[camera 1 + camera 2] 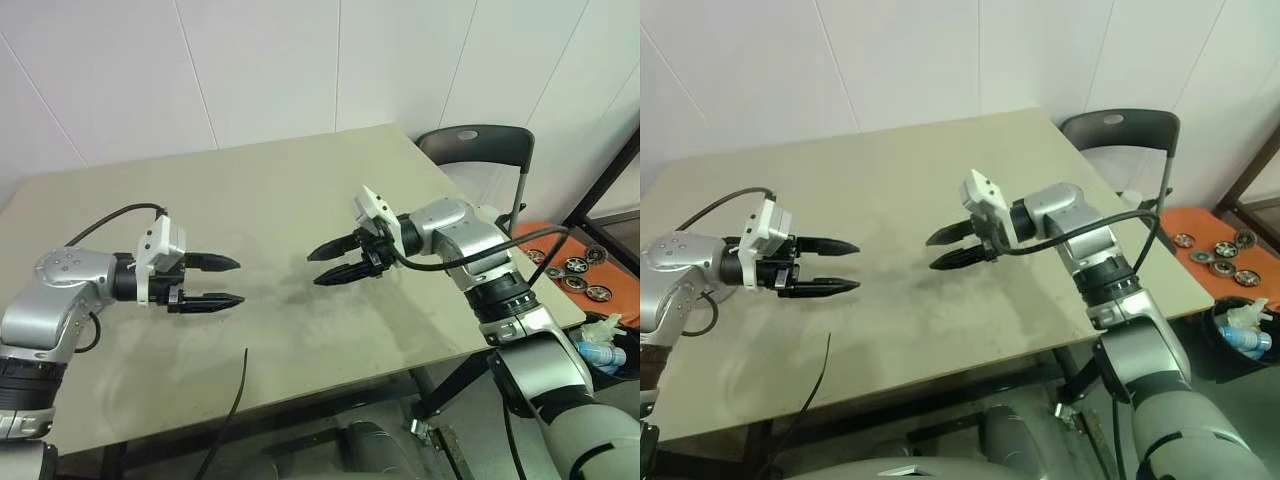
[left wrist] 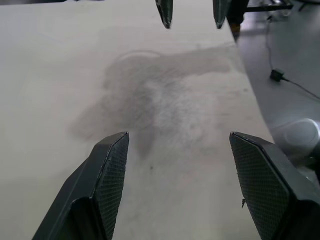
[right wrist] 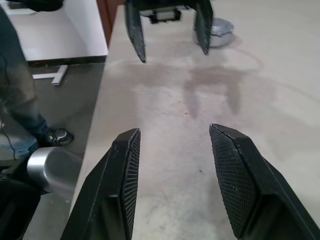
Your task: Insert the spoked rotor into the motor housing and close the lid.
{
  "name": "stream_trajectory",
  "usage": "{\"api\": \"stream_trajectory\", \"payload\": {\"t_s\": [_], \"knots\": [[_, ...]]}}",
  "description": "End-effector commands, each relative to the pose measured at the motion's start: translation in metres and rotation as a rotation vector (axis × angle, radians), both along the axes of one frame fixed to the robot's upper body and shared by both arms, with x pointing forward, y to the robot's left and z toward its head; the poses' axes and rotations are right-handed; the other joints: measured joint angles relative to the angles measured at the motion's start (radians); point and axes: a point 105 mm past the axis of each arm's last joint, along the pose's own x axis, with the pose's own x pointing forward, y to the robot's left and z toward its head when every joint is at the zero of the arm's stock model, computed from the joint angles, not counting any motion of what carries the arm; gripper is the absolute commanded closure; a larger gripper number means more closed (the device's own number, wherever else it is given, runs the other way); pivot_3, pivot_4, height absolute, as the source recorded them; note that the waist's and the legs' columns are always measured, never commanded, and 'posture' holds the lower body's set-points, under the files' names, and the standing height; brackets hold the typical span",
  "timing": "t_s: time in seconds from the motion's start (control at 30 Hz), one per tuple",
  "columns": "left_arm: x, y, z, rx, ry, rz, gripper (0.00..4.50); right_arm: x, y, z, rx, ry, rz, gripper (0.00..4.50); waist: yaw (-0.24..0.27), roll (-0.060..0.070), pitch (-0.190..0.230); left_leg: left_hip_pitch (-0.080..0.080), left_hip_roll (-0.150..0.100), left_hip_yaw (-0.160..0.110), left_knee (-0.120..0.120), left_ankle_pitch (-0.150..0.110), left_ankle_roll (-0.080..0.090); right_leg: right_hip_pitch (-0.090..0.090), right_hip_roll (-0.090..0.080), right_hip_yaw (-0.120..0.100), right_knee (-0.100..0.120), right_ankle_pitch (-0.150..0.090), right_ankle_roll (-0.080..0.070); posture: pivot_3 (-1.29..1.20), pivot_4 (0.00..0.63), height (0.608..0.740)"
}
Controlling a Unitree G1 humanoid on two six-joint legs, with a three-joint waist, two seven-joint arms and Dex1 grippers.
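Note:
My left gripper (image 1: pixel 240 281) hangs open just above the beige table (image 1: pixel 270 180), pointing right. Facing it from the right, my right gripper (image 1: pixel 313 268) is also open, its tips a short gap from the left one's. Neither has anything between its fingers. The left wrist view looks past my left gripper (image 2: pixel 177 145) at bare tabletop and the right gripper's fingertips (image 2: pixel 165 12). In the right wrist view my right gripper (image 3: pixel 172 135) faces the left gripper (image 3: pixel 170 35). A round grey part, likely the motor housing, is on the table behind the left gripper.
Several small round dark-rimmed parts (image 1: pixel 578 266) lie on an orange surface beyond the table's right edge, too small to tell apart. A dark chair (image 1: pixel 480 150) stands at the far right corner. A black cable (image 1: pixel 235 400) crosses the near edge. A person's leg (image 3: pixel 20 115) stands beside the table.

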Motion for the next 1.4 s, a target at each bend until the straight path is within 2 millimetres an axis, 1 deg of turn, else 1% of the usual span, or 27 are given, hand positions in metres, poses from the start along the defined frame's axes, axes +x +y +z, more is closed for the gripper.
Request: {"api": "stream_trajectory", "payload": {"t_s": [0.03, 0.1, 0.23, 0.33, 0.53, 0.63, 0.9, 1.0, 1.17, 1.4], "knots": [[0.001, 0.007, 0.018, -0.004, -0.07, 0.033, 1.06, 0.0, 0.01, 0.012, 0.017, -0.02, 0.027, 2.25, -0.001, 0.0, 0.0, 0.0, 0.0, 0.0, 0.0, 0.0, 0.0, 0.0, 0.0, 0.0, 0.0, 0.0, 0.0, 0.0, 0.0, 0.74], [0.0, 0.007, 0.019, -0.005, -0.068, 0.033, 1.06, -0.001, 0.013, 0.013, 0.025, 0.01, 0.039, 2.25, 0.0, 0.0, 0.0, 0.0, 0.0, 0.0, 0.0, 0.0, 0.0, 0.0, 0.0, 0.0, 0.0, 0.0, 0.0, 0.0, 0.0, 0.74], [-0.002, 0.009, 0.012, 0.023, -0.048, 0.034, 1.06, -0.007, 0.013, 0.01, 0.002, 0.01, 0.08, 2.25, 0.002, 0.0, 0.0, 0.0, 0.0, 0.0, 0.0, 0.0, 0.0, 0.0, 0.0, 0.0, 0.0, 0.001, 0.001, 0.0, 0.0, 0.74], [-0.003, 0.008, 0.012, 0.02, -0.046, 0.03, 1.06, -0.007, 0.014, 0.011, 0.008, 0.019, 0.087, 2.25, 0.002, 0.0, 0.0, 0.0, 0.0, 0.0, 0.0, 0.0, 0.0, 0.0, 0.0, 0.0, 0.0, 0.0, 0.001, 0.0, 0.0, 0.74], [-0.001, 0.006, 0.017, 0.009, -0.057, 0.036, 1.06, -0.003, 0.016, 0.022, 0.043, 0.023, 0.076, 2.25, -0.001, 0.0, 0.0, 0.0, 0.0, 0.0, 0.0, 0.0, 0.0, 0.0, 0.0, 0.0, 0.001, 0.0, 0.0, 0.0, 0.0, 0.74], [-0.004, 0.004, 0.02, 0.007, -0.061, 0.029, 1.06, 0.0, 0.018, 0.024, 0.05, 0.005, 0.071, 2.25, -0.001, 0.0, 0.0, 0.0, 0.0, 0.0, 0.0, 0.0, 0.0, 0.0, 0.0, 0.0, 0.001, 0.001, 0.0, 0.0, 0.0, 0.74], [-0.015, 0.009, 0.015, 0.02, -0.049, 0.049, 1.06, -0.001, 0.019, 0.019, 0.035, 0.002, 0.097, 2.25, -0.001, 0.001, 0.0, 0.0, 0.0, 0.0, 0.0, 0.0, 0.0, 0.0, 0.0, 0.0, 0.001, 0.002, 0.003, 0.0, 0.0, 0.74], [-0.016, 0.012, 0.015, 0.019, -0.059, 0.074, 1.06, 0.0, 0.02, 0.018, 0.031, 0.002, 0.096, 2.25, 0.0, 0.001, 0.0, 0.0, 0.0, 0.0, 0.0, 0.0, 0.0, 0.0, 0.0, 0.0, 0.001, 0.002, 0.003, 0.0, 0.0, 0.74], [-0.017, 0.015, 0.021, -0.004, -0.081, 0.117, 1.06, 0.002, 0.022, 0.015, 0.038, 0.012, 0.09, 2.25, 0.0, 0.001, 0.0, 0.001, 0.0, 0.0, 0.001, 0.0, 0.0, 0.0, 0.0, 0.0, 0.002, 0.002, 0.002, 0.0, 0.0, 0.74], [-0.021, 0.018, 0.022, -0.013, -0.086, 0.146, 1.06, 0.002, 0.025, 0.015, 0.041, 0.022, 0.096, 2.25, -0.001, 0.001, 0.0, 0.001, 0.0, 0.0, 0.001, 0.0, 0.0, 0.0, 0.0, 0.0, 0.002, 0.002, 0.003, 0.0, 0.0, 0.74]]}}
